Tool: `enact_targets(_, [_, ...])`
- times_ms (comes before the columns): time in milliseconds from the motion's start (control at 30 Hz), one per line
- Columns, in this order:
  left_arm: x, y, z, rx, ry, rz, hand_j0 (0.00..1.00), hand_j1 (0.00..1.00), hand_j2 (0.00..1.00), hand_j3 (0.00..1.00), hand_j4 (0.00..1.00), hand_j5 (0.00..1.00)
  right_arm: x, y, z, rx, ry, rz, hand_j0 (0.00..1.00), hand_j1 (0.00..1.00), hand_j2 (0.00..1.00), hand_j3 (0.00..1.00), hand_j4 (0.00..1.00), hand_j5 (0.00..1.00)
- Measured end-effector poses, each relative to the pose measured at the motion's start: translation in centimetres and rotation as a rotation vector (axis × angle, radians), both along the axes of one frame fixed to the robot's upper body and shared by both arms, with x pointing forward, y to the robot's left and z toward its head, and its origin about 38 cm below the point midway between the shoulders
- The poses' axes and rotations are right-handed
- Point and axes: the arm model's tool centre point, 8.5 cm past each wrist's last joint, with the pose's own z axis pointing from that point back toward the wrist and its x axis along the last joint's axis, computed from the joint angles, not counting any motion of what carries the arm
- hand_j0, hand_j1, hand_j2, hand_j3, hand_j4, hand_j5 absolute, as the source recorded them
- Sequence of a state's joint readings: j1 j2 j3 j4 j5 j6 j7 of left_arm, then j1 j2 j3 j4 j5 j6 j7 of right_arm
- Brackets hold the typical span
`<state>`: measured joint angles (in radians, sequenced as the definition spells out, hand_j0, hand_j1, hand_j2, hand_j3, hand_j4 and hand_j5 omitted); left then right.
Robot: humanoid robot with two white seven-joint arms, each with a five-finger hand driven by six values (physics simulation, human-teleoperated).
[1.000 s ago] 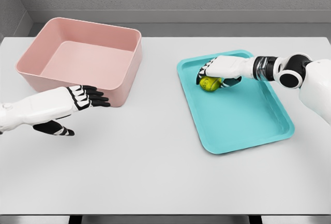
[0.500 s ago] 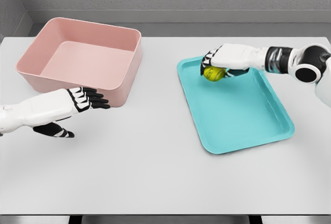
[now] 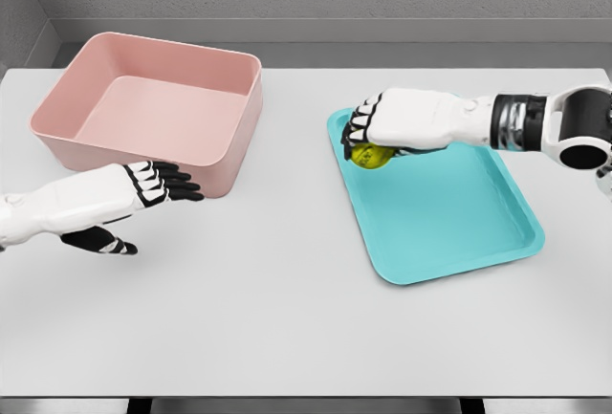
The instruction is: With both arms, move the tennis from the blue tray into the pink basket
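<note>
A yellow-green tennis ball (image 3: 371, 155) hangs above the left edge of the blue tray (image 3: 449, 223), held from above by my right hand (image 3: 375, 135), whose fingers curl around it. The pink basket (image 3: 153, 108) stands at the back left of the white table, with nothing visible inside. My left hand (image 3: 143, 199) hovers flat in front of the basket's near right corner, fingers stretched out and pointing right, holding nothing.
The white table (image 3: 287, 318) stretches wide between basket and tray and along the front. A grey wall runs behind the table's far edge.
The right hand has lifted the ball off the tray floor and carried it left, toward the tray's left rim. The left arm has barely moved.
</note>
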<state>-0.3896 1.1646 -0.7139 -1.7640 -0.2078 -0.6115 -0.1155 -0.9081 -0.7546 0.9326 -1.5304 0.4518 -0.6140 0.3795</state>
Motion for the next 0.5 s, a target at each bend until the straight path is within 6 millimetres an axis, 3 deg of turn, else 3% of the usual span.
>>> enact_targets(500, [-0.1, 0.0, -0.2, 0.000, 0.008, 0.000, 1.00, 1.00, 1.00, 1.00, 1.00, 1.00, -1.8, 2.5, 0.6, 0.027, -0.016, 0.088, 0.58, 0.58, 0.58, 0.58, 0.58, 0.58])
